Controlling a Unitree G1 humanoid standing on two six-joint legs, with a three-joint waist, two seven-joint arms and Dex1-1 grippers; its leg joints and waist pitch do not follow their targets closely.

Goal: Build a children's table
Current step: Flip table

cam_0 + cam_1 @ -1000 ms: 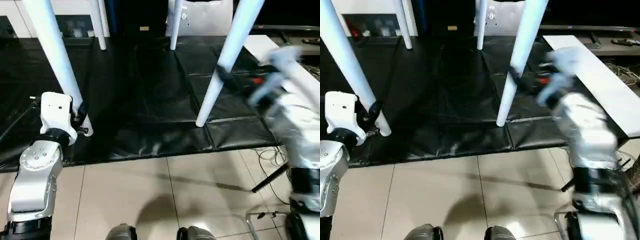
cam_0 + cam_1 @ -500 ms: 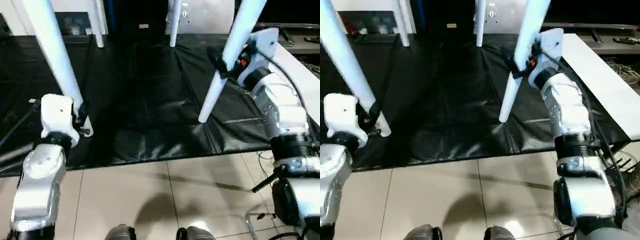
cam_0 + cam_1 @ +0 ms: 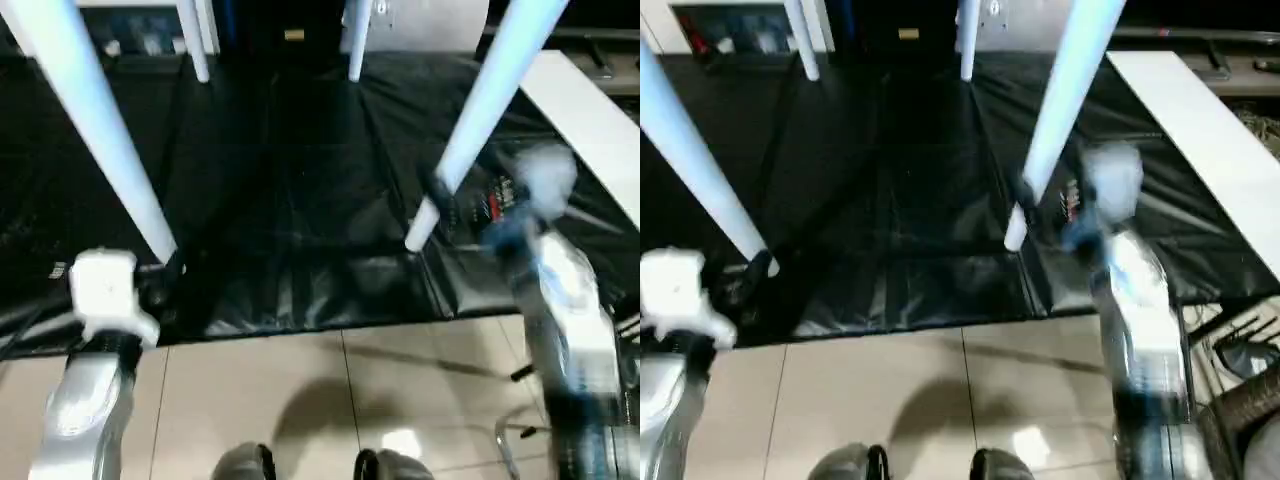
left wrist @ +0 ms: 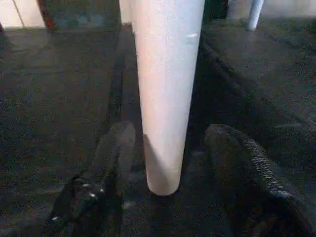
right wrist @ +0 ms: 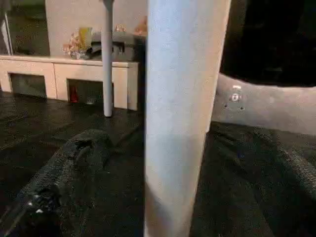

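Left wrist view shows leg (image 4: 165,94) seemingly between fingers (image 4: 111,163).

Black mats (image 3: 300,200) cover the worktable, their near edge above pale floor tiles (image 3: 300,400). A long white board (image 3: 1210,150) lies along the mats' right edge, cables (image 3: 1250,350) beside it.

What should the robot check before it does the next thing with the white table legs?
1. Four white plastic table legs down on the black worktable mat: ok.
2. Left gripper around the near left leg, fingers apart with gaps: ok.
3. Right gripper around the near right leg, not clamped: ok.
4. Far legs standing: ok.
5. Legs tight in the top's sockets: cannot tell.
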